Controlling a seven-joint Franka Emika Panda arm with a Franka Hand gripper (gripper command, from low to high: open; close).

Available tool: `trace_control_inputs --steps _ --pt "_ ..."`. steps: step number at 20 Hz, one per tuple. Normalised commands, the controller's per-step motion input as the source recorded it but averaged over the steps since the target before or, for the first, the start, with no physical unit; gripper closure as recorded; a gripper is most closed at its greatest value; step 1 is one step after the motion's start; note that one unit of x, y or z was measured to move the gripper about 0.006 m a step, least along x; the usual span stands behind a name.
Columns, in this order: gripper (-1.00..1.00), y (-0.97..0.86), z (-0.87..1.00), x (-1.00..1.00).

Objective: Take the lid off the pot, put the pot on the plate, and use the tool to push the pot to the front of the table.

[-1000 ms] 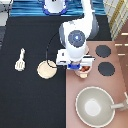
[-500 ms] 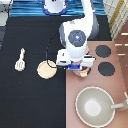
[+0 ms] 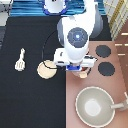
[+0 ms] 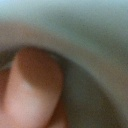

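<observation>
My gripper (image 3: 77, 69) hangs low over the left edge of the brown stove panel, and the arm covers what lies under it. A small piece of the pale-pink pot (image 3: 84, 75) shows just below the hand on its right. The lid is hidden under the hand. The wrist view is filled from very close by a blurred pinkish shape (image 4: 35, 87) beneath a pale curved rim (image 4: 75, 40); I cannot tell which part of the pot this is. The cream plate (image 3: 47, 70) lies bare on the black table just left of the gripper. Further left lies the white spatula (image 3: 20, 60).
A large grey pan (image 3: 95, 106) with its handle to the right sits on the stove panel (image 3: 117, 85) at the exterior view's bottom right. Two black burners (image 3: 103, 50) (image 3: 106, 68) lie to the right of the gripper. A black cable loops near the plate.
</observation>
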Motion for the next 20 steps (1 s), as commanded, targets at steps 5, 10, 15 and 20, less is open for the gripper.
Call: trace_control_inputs --steps 5,10,15,20 --pt "1.00 -0.31 0.54 -0.64" --pt "1.00 -0.47 0.41 -0.42" --pt "1.00 -0.57 0.32 -0.28" --pt "1.00 -0.69 0.17 -0.25"
